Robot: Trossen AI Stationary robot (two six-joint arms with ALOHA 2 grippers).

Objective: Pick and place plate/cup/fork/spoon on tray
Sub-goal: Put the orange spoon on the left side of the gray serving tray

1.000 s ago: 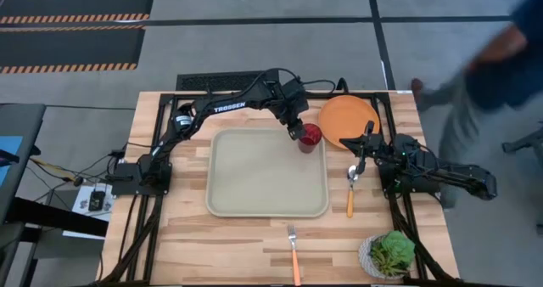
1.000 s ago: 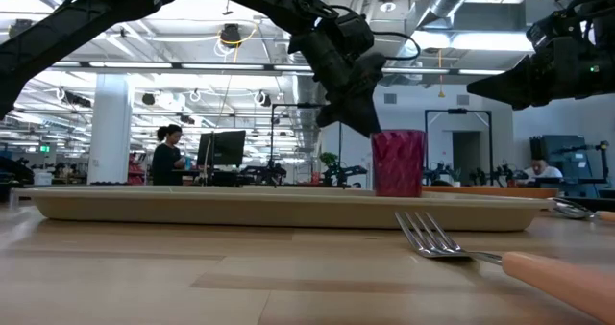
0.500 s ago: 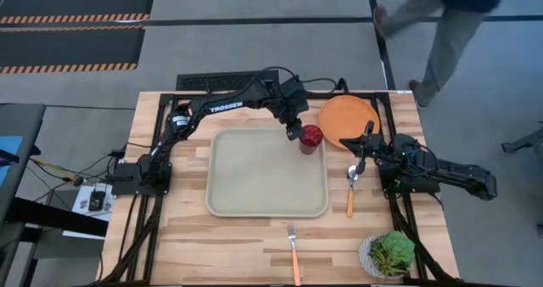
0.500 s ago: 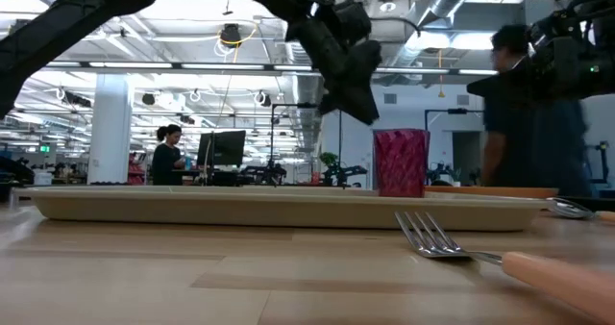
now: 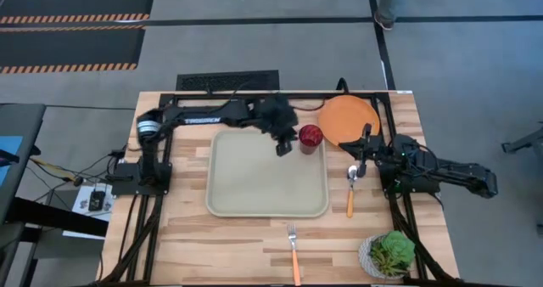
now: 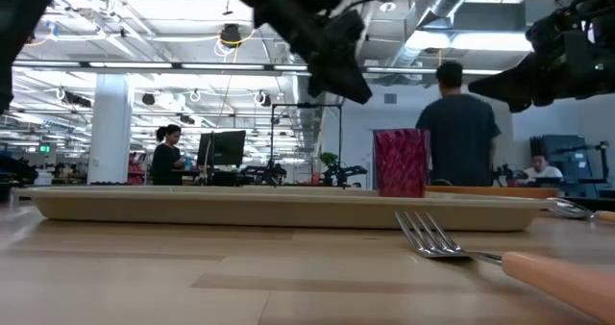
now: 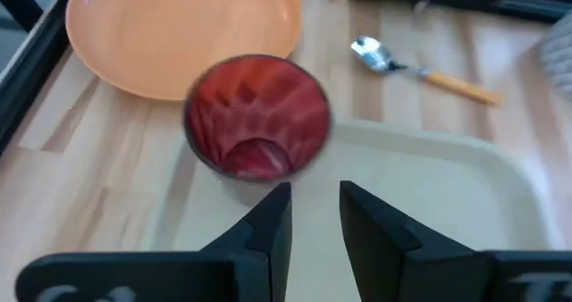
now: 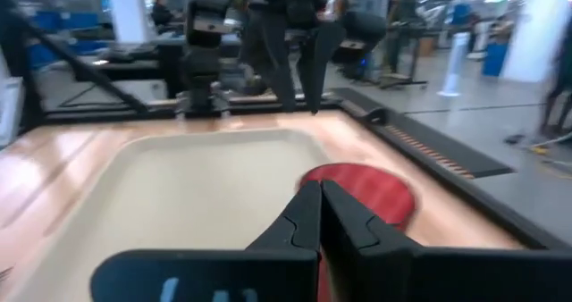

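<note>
The dark-red cup (image 5: pixel 310 137) stands upright at the far right corner of the pale grey-green tray (image 5: pixel 237 194); I cannot tell if it is inside the rim. My left gripper (image 5: pixel 282 147) hangs over the tray just left of the cup, fingers slightly open and empty (image 7: pixel 313 214). The orange plate (image 5: pixel 349 119) lies on the table beyond the tray's far right corner. The spoon (image 5: pixel 351 185) lies right of the tray. The fork (image 5: pixel 293 251) lies near the front edge. My right gripper (image 5: pixel 362 148) is shut above the spoon's bowl end.
A white pot with a green plant (image 5: pixel 390 253) stands at the table's near right corner. A person (image 6: pixel 456 133) stands in the room beyond the table. The tray's inside (image 5: pixel 263 172) is bare.
My left gripper has moved away from the cup, risen and drawn back toward the table's left. The cup stays upright where it was. A person has walked past the table's far right side.
</note>
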